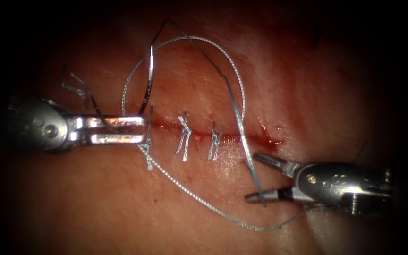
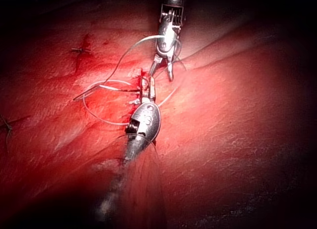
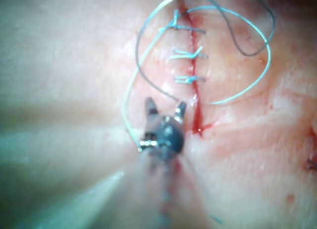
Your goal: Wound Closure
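Left tool (image 1: pixel 121 130) jaws clamp needle (image 1: pixel 149 80) near its middle, left-centre, outside tissue (image 1: pixel 308 85). Right tool (image 1: pixel 260 179) jaws wide, empty, thread (image 1: pixel 199 198) crossing; thread risks snagging there.

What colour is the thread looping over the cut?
The thread is pale silvery grey with a fine twisted texture, seen best in the endoscope view.

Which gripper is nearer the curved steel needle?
Left. The left gripper holds the curved steel needle near its middle; the open right gripper sits apart, across the cut, holding nothing.
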Controlling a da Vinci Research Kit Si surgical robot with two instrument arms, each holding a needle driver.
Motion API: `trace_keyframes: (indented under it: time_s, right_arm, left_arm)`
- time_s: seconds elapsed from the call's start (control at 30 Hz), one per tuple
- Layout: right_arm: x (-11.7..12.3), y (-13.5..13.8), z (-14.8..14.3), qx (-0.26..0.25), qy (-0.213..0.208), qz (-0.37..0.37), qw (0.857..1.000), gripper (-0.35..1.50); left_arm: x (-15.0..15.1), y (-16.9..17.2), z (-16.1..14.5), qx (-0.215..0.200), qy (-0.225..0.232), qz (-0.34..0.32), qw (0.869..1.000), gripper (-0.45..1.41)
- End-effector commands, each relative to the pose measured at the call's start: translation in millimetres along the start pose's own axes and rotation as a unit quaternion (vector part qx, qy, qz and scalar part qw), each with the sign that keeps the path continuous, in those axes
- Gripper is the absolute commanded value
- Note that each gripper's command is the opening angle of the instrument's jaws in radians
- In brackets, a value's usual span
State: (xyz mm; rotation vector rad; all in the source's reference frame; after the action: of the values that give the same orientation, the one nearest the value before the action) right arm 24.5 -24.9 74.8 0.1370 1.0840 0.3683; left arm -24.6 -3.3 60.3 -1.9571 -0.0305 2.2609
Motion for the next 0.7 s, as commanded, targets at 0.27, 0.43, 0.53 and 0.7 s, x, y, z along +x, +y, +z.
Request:
trace_keyframes:
  time_s: [0.27, 0.43, 0.53, 0.7]
  right_arm:
    - [-0.3, -0.3, 1.5, -0.007, 0.004, -0.007, 1.0, 0.44]
    - [-0.2, 0.1, 0.7, 0.002, 0.005, -0.007, 1.0, -0.35]
    - [0.0, 0.0, -0.3, 0.006, 0.004, -0.006, 1.0, -0.35]
    - [1.5, -1.3, -1.8, 0.014, 0.004, -0.004, 1.0, -0.35]
  left_arm:
    - [-0.4, 0.3, 0.8, 0.001, 0.002, -0.001, 1.0, -0.45]
    - [-0.4, 0.4, 0.9, -0.001, 0.003, 0.0, 1.0, -0.45]
    - [-0.4, 0.4, 0.9, -0.002, 0.003, 0.0, 1.0, -0.45]
    - [-0.5, 0.6, 1.2, -0.002, 0.004, 0.001, 1.0, -0.45]
